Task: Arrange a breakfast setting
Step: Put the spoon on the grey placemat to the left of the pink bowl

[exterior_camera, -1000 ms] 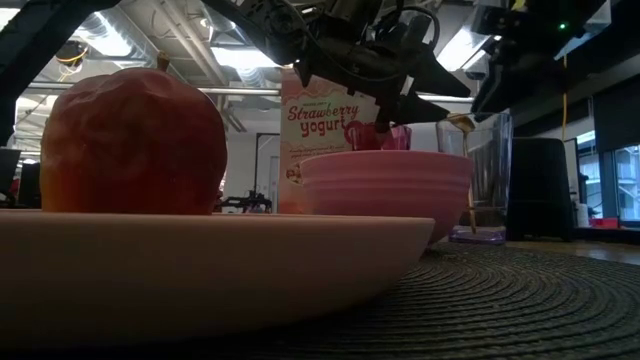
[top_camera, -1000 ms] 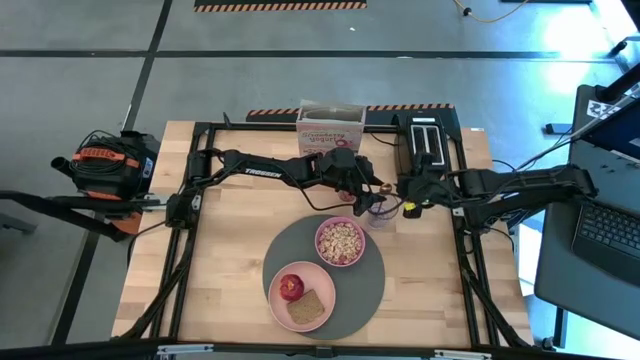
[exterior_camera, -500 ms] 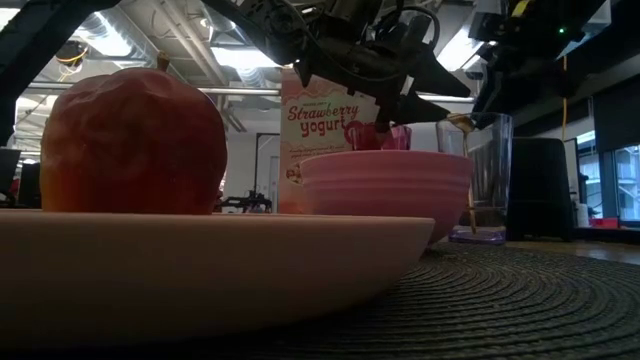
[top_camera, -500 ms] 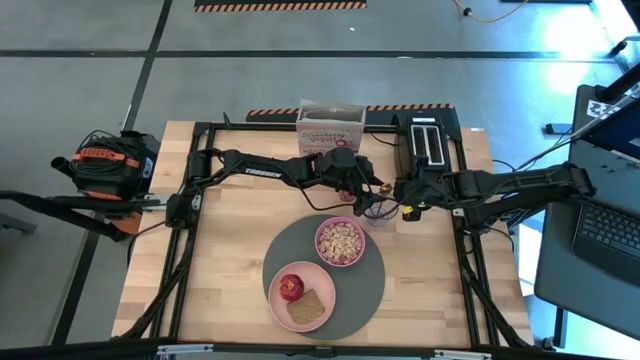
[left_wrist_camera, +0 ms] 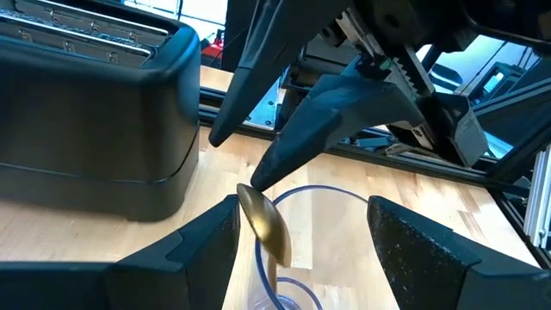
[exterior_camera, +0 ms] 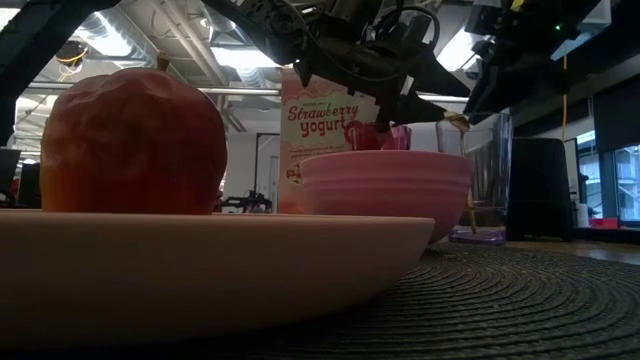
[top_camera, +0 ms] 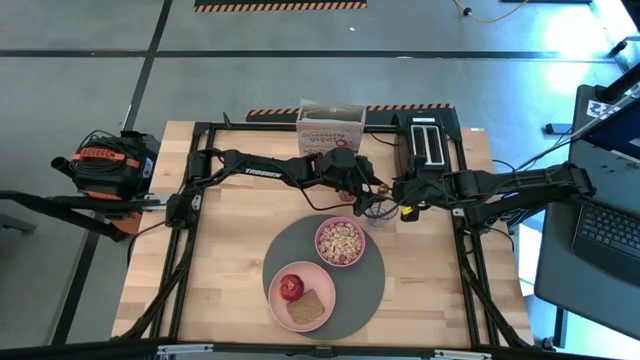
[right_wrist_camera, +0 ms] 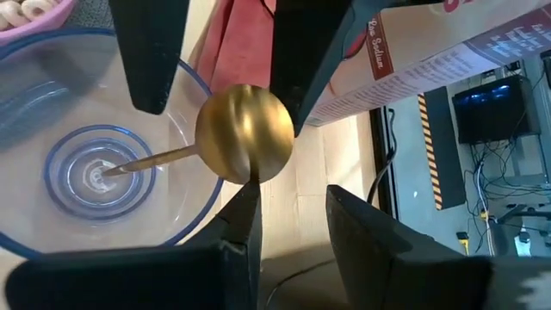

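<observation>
A clear glass (top_camera: 378,213) stands just off the far right rim of the round dark mat (top_camera: 370,290). A gold spoon (left_wrist_camera: 263,226) stands tilted in it, handle end on the glass bottom (right_wrist_camera: 103,170), bowl up above the rim. My left gripper (left_wrist_camera: 303,211) hovers open over the glass, its fingers on either side of the spoon's bowl, apart from it. My right gripper (right_wrist_camera: 293,202) comes from the right, open, slanting down at the bowl. On the mat are the pink bowl (top_camera: 341,241) with cereal and the pink plate (top_camera: 275,300) with apple (top_camera: 291,287) and toast (top_camera: 308,308). My right gripper has one fingertip (left_wrist_camera: 258,176) right at the upper edge of the spoon's bowl (right_wrist_camera: 245,133); whether it touches, I cannot tell. The bowl stands ahead of that finger, not between the two.
The pink-and-white cereal box (top_camera: 330,130) stands at the far edge, a black toaster (top_camera: 425,145) to its right. A pink tumbler (exterior_camera: 385,135) stands behind the bowl, under my left arm. Bare wood lies left and right of the mat.
</observation>
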Controlling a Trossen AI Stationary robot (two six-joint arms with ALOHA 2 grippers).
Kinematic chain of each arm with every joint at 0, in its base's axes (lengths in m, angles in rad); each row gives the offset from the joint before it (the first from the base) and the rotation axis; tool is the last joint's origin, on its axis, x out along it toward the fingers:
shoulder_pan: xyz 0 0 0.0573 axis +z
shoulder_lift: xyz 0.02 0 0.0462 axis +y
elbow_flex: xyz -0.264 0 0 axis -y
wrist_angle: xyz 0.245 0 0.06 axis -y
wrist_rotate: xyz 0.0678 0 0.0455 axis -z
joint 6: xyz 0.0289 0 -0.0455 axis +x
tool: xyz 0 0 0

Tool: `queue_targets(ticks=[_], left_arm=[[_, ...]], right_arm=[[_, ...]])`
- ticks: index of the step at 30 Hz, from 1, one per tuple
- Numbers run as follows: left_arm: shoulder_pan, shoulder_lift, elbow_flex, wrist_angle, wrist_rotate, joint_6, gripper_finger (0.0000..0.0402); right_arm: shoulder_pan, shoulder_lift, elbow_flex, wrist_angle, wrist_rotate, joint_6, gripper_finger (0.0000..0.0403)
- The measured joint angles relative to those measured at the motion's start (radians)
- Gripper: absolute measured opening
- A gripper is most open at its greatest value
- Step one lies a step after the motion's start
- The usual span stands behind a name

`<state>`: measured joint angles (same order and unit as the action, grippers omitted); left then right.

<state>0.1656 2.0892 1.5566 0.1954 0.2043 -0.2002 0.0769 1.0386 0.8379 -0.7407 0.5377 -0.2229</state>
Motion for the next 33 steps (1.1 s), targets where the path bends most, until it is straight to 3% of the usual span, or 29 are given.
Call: queue_targets(ticks=[19,33], left_arm=[[0.001,-0.001,0.001,-0.048,0.000,-0.007,0.0242],[0.004,-0.002,0.001,-0.049,0.000,-0.002,0.0148]], right_arm=[[0.000,0.000,0.000,0.063,-0.033,-0.070,0.0104],[0.000,0.000,0.000,0.063,-0.030,-0.071,0.0104]])
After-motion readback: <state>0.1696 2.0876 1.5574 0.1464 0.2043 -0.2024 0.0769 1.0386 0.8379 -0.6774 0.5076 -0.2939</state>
